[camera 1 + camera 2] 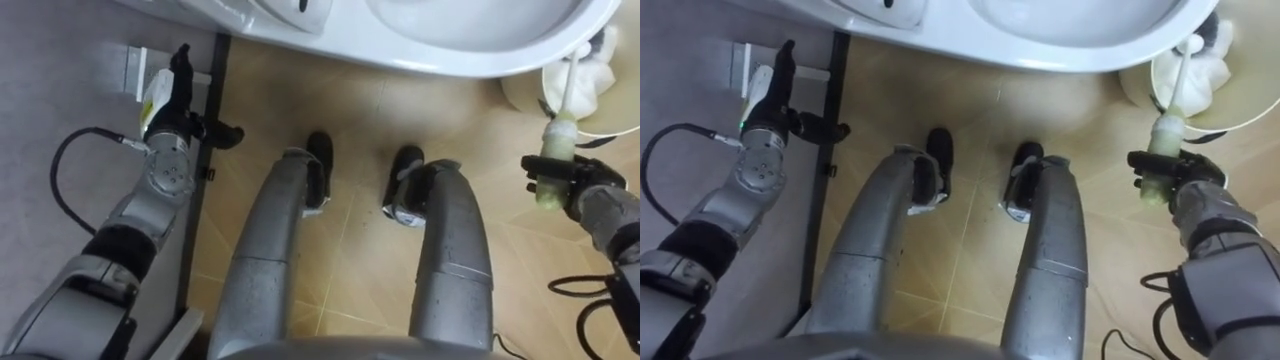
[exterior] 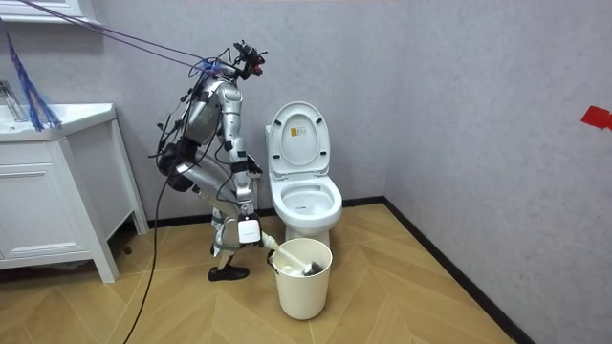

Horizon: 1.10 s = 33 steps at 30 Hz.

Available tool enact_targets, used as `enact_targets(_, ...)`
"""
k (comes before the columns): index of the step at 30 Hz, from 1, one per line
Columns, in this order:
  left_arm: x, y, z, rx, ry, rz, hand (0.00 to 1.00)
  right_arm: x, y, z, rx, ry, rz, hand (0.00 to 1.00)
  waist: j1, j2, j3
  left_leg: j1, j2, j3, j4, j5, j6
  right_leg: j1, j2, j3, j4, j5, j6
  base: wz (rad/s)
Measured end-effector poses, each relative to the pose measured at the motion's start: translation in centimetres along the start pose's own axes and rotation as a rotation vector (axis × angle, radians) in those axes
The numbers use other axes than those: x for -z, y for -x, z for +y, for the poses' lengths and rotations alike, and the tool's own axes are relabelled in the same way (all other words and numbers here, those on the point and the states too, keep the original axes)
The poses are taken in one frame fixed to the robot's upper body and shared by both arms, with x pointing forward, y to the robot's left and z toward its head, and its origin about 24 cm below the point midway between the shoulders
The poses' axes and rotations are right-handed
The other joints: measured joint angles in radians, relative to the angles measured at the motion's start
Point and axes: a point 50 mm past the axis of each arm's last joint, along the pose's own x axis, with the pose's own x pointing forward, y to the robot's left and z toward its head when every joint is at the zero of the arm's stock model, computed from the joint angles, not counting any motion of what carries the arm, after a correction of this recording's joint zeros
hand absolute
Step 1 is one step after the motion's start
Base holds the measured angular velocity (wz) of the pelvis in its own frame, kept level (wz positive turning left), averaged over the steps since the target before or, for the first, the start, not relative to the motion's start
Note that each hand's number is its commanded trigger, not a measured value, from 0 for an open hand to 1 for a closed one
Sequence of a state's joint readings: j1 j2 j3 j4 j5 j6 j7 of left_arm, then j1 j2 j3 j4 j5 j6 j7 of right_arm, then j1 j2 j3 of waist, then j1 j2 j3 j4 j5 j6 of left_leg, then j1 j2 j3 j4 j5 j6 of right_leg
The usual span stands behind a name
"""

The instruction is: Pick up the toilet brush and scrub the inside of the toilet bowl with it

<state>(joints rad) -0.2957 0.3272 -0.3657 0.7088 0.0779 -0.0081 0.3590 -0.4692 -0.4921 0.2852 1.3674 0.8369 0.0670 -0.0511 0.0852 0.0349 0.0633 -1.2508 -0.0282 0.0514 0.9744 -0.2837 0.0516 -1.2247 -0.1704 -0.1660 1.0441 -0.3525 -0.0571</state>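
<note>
The white toilet (image 2: 306, 196) stands against the wall with its lid up; its bowl rim (image 1: 420, 55) crosses the top of the eye views. My right hand (image 1: 572, 185) is shut on the pale green handle of the toilet brush (image 1: 558, 140), held slanted, head end down. Its thin white shaft runs down into the white bin (image 2: 302, 282), where the brush head (image 1: 592, 70) rests among white material. My left hand (image 1: 165, 95) hangs open by the grey wall, away from the toilet, with its fingers straight. In the room view I stand bent forward between the toilet and the cabinet.
A black baseboard (image 1: 205, 180) runs along the grey wall on my left. A white vanity cabinet (image 2: 48, 191) stands at the room view's left. Wooden floor lies open in front of the bin and to the room view's right.
</note>
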Motion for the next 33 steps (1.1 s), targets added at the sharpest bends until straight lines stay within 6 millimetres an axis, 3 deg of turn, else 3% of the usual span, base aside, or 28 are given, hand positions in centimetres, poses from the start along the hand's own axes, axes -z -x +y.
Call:
enact_targets(7,2.3,1.4,-0.7,0.028,-0.002,0.065,0.0,2.0,0.1,-1.0,-0.01,-0.051,0.057,1.0,-0.006,-0.006,-0.0017,0.137,0.003,-0.005,-0.065,0.0,0.001,0.143,0.018,-0.003,-0.082,0.012,0.017,-0.04)
enact_targets(11,3.4,2.3,-1.1,0.047,0.001,0.091,0.0,3.7,0.2,-0.9,-0.015,-0.129,0.107,1.0,-0.026,-0.01,-0.0033,0.261,0.006,-0.007,-0.137,0.005,0.005,0.275,0.022,-0.02,-0.164,0.024,0.024,-0.02)
enact_targets(13,4.1,2.8,-1.3,0.054,0.001,0.107,0.0,5.2,0.3,-1.2,-0.012,-0.179,0.146,1.0,-0.031,-0.022,-0.0105,0.321,0.001,-0.006,-0.175,0.008,0.005,0.331,0.019,-0.022,-0.197,0.026,0.027,0.04)
enact_targets(22,7.8,5.7,-1.9,0.086,0.013,0.217,0.0,10.8,1.3,-0.9,0.011,-0.528,0.287,1.0,-0.061,-0.051,-0.0273,0.633,-0.002,-0.013,-0.373,0.028,0.011,0.654,0.038,-0.038,-0.413,0.057,0.06,0.02)
enact_targets(26,10.1,7.5,-1.2,0.081,-0.009,0.289,0.0,13.5,2.2,-2.3,0.053,-0.643,0.316,1.0,-0.077,-0.06,-0.0422,0.749,-0.001,-0.042,-0.438,0.028,0.011,0.806,0.054,-0.079,-0.528,0.072,0.07,0.17)
enact_targets(33,12.5,10.8,0.5,0.017,-0.02,0.354,0.0,17.8,4.1,-4.5,0.153,-0.795,0.367,1.0,-0.078,-0.064,-0.0535,0.941,-0.002,-0.07,-0.549,0.029,0.01,1.025,0.076,-0.109,-0.682,0.107,0.083,0.08)
